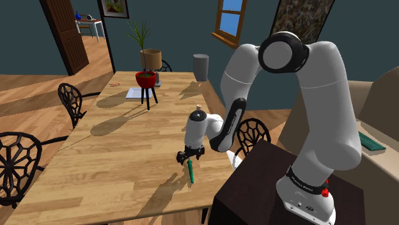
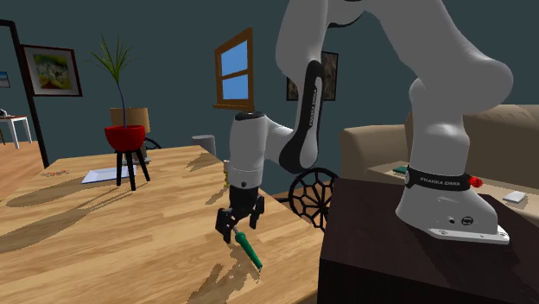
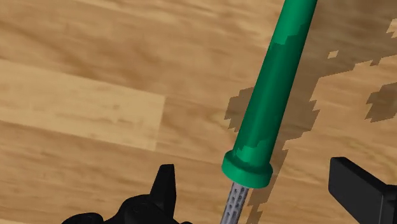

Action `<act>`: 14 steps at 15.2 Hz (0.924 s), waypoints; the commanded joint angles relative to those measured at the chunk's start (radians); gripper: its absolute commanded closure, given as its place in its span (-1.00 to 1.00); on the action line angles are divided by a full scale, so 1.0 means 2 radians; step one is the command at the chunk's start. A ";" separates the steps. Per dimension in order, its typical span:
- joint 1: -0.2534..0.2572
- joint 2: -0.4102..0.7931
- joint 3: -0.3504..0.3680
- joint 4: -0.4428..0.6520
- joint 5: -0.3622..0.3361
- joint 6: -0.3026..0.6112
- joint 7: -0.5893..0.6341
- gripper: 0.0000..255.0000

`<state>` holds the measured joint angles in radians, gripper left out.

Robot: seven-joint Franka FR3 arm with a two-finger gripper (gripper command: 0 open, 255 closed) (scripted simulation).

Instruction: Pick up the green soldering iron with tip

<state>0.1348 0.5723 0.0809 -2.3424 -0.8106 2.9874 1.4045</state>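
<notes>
Walls point(image 1: 179, 29) dark teal; floor point(image 1: 25, 83) wood planks. Long light-wood table point(image 1: 109, 166) mid-room, soft shadows across the grain. Black ornate-backed chair point(image 1: 71, 102) at the shoulder view's left, second chair point(image 1: 16, 163) nearer the camera on that side. Wood-framed window point(image 1: 230, 19) shows blue sky. Framed picture point(image 1: 114, 7) hangs beside an open brown door point(image 1: 67, 35). Far end of table: red pot point(image 1: 146, 78) with spiky plant on a black stool, white sheet point(image 1: 135, 93) touching the stool's foot, grey cylinder point(image 1: 201, 67) apart. Beige sofa point(image 2: 492, 129) at second exterior view's right
</notes>
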 commanded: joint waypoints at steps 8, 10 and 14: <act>0.015 0.021 -0.017 0.011 -0.011 0.013 0.013 1.00; 0.014 0.020 -0.017 0.011 -0.011 0.012 0.013 1.00; 0.009 0.012 -0.010 0.007 -0.007 0.008 0.008 1.00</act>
<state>0.1575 0.6041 0.0549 -2.3243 -0.8284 3.0068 1.4251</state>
